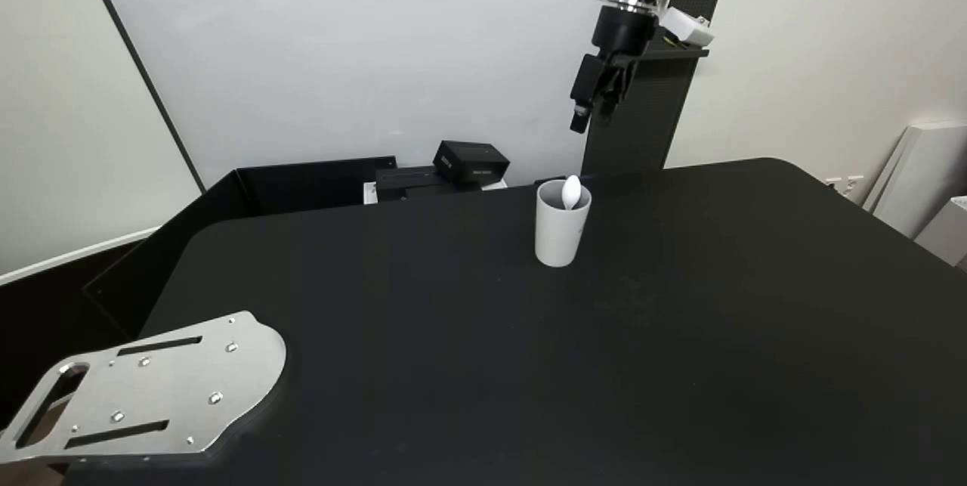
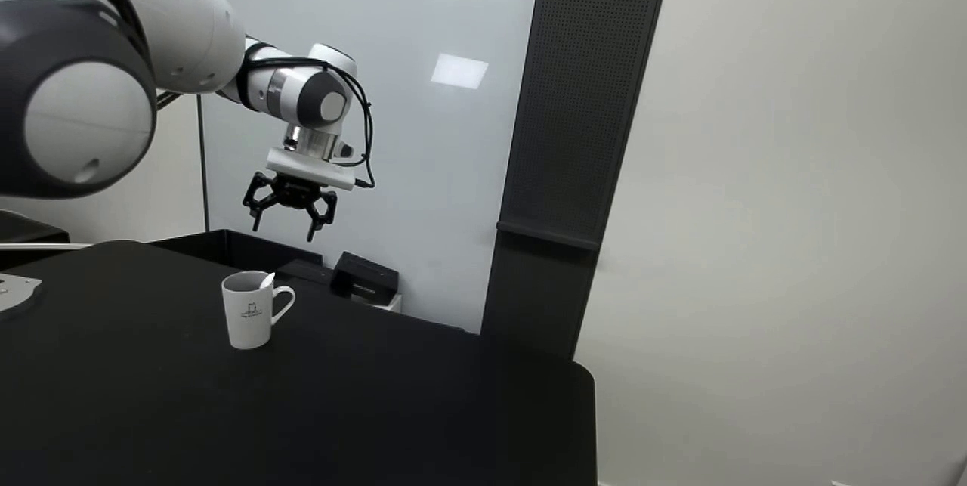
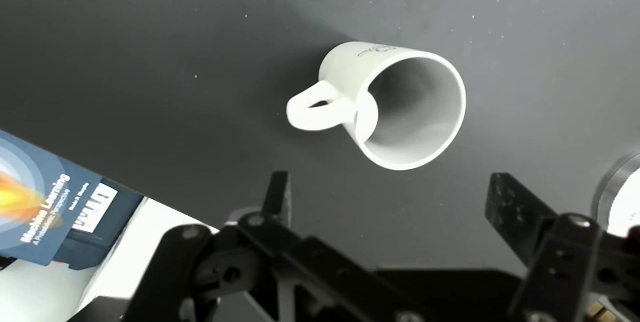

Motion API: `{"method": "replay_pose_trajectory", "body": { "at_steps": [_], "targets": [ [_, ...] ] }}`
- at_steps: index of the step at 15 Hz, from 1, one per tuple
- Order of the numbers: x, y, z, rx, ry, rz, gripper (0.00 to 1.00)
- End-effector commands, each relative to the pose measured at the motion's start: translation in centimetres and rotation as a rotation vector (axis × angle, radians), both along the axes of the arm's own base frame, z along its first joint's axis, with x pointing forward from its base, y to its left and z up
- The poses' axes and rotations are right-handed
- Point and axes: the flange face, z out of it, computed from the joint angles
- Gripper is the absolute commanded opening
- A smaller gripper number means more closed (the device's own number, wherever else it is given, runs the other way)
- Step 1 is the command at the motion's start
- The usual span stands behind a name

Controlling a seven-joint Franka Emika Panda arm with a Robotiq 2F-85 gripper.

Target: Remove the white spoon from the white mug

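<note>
In an exterior view, L to R: a slotted metal plate (image 1: 174, 380) at near L by the edge of the dark counter (image 1: 453, 350); a black box (image 1: 472, 161) past the far edge; then the white mug (image 1: 557, 236), upright on the counter. The white spoon (image 1: 572, 191) is in it, leaning at the rim, rounded bowl up & out, lower part hidden by the mug wall. Up & R of the mug, well apart from it, the end effector (image 1: 594, 117) hangs in the air pointing down, w/ a dark panel (image 1: 642, 116) behind. In an exterior view a small dark print (image 2: 251, 310) shows on the mug's side, & the end effector above is spread wide. Wrist view, L to R: a book (image 3: 45, 207) past the counter's edge, "Machine Learning" on its cover; one of the fingers (image 3: 277, 197); the mug, handle (image 3: 310, 121) twd L, spoon bowl just beside it at the rim; the opp. finger; at far R a round white-topped thing (image 3: 625, 207), cut off, can't tell what. Fingers stand wide apart, w/ only counter btwn the tips; mug & spoon lie beyond them, touched by neither.
</note>
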Motion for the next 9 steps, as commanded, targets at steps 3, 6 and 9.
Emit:
{"method": "replay_pose_trajectory", "body": {
  "at_steps": [3,6,9],
  "targets": [
    [0.4,-0.8,-0.8,0.065,0.005,-0.032,1.00],
    [0.4,-0.9,-1.4,0.084,0.012,-0.029,1.00],
    [0.2,-1.0,-2.3,0.094,0.026,-0.025,1.00]
  ]
}}
